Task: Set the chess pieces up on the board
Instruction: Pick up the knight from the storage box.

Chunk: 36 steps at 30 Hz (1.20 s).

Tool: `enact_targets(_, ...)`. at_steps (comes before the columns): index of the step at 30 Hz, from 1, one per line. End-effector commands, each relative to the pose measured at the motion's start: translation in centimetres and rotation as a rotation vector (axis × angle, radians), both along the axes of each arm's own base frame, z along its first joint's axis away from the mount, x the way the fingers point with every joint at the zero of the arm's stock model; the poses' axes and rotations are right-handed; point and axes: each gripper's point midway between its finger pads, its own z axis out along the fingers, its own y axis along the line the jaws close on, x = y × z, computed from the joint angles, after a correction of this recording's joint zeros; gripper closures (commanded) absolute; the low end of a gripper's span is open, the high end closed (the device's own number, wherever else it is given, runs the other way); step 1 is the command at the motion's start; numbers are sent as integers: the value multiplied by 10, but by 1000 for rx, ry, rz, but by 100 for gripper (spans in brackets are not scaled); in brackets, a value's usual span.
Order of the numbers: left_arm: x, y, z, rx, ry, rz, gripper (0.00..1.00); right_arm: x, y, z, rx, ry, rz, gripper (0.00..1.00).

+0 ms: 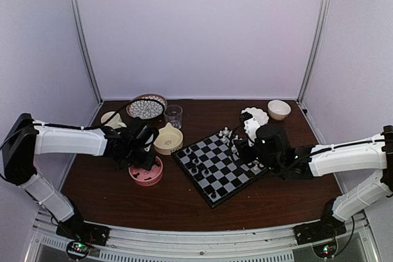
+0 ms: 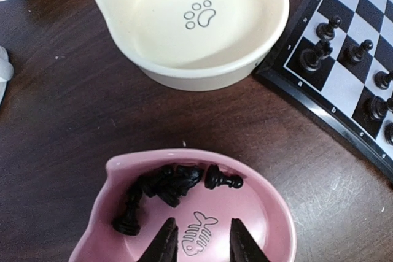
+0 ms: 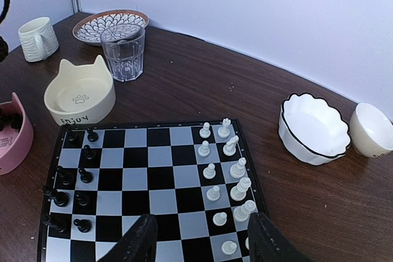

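Several black pieces lie heaped in the pink bowl just left of the board. They overlap so much that you cannot count them, and one lies on its side a little apart from the heap. Your left gripper hangs over that bowl with its jaws apart, holding nothing. The wrist view cuts off the bowl's near rim.

More black pieces stand along the board's left side, and white pieces along its right. Your right gripper hovers over the board's right side, jaws spread wide and empty, and its fingers hide the nearest squares. From above, the same gripper covers the board's right corner.

A cream bowl sits at the board's left corner, touching it or just beside it; you cannot tell which.
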Motion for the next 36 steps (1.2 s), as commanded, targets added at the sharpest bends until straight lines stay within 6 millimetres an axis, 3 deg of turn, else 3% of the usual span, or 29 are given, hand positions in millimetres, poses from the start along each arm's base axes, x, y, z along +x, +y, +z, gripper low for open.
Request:
enact_targets(1, 12, -19, -7, -57, 23, 13, 69, 3, 3, 17, 43, -18, -2, 47)
enact_targets(9, 24, -11, -16, -42, -3, 127, 67, 4, 3, 17, 44, -18, -1, 47)
enact_targets(18, 27, -16, -21, -53, -9, 117, 57, 4, 3, 17, 47, -15, 0, 47)
enact_targets(24, 30, -15, -29, -10, 3, 115, 56, 3, 3, 17, 47, -14, 3, 47)
enact_targets(30, 31, -7, -39, 83, 46, 134, 68, 3, 3, 19, 52, -17, 3, 47)
enact_targets(36, 29, -7, -31, 73, 34, 120, 76, 3, 2, 18, 51, -15, 3, 47)
